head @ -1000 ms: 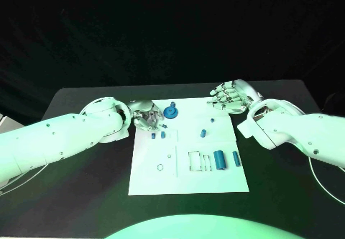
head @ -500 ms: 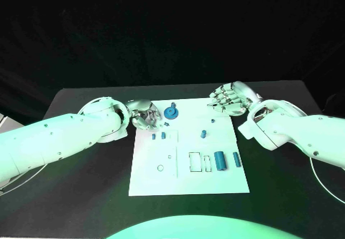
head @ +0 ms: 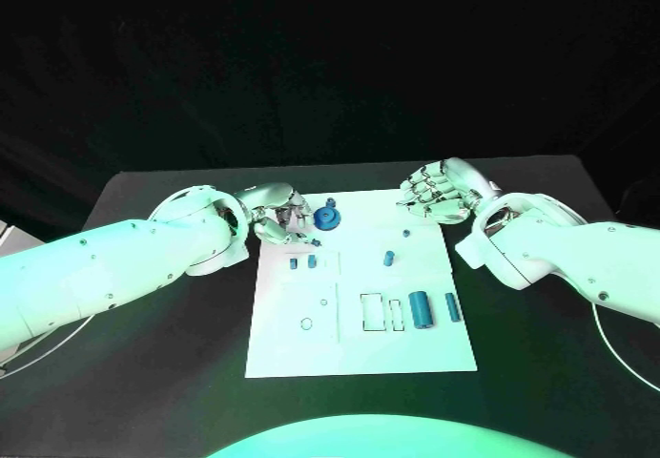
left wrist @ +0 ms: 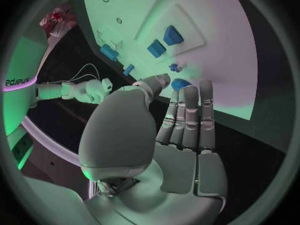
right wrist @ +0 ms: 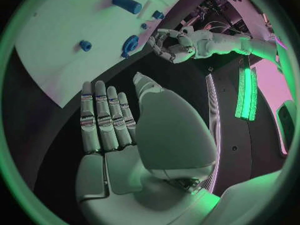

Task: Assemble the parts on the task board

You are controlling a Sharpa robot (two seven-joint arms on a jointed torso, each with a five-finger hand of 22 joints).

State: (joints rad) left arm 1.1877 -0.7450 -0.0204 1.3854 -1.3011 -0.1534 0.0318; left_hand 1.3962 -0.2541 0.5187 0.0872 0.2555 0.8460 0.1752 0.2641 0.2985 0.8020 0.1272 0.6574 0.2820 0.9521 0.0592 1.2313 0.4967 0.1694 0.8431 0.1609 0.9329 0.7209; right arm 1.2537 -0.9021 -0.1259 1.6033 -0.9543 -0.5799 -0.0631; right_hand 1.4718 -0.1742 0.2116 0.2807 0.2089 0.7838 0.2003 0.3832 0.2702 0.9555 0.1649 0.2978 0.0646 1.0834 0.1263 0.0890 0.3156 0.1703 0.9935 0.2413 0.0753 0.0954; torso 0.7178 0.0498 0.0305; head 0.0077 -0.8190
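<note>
Now the board [head: 360, 343] is seen flat on the black table [head: 152, 343], its blue parts scattered over it. A round blue part [head: 326, 217] lies near the board's far left corner; two small blue blocks [head: 302, 261] sit side by side just nearer the robot, a small peg [head: 389, 256] rests mid-board, and a thick cylinder [head: 421, 308] with a slimmer one [head: 451, 305] beside it lies toward the right edge, next to rectangular outlines.

At the board's far left edge the left hand [head: 279, 216] is held just beside the round part. In the left wrist view its fingers [left wrist: 187, 116] are partly curled and pressed side by side, the thumb set apart, tips close to the round part [left wrist: 180, 83]; nothing is gripped, and whether the part is touched cannot be told. The two blocks [left wrist: 164, 41] are seen farther along the board [left wrist: 231, 50].

Off the far right corner the right hand [head: 441, 189] is raised over the table, apart from the parts. In the right wrist view its fingers [right wrist: 105, 120] are likewise partly curled and pressed together, holding nothing, with the board [right wrist: 69, 40], the round part [right wrist: 130, 44] and the left hand [right wrist: 170, 44] visible beyond.
</note>
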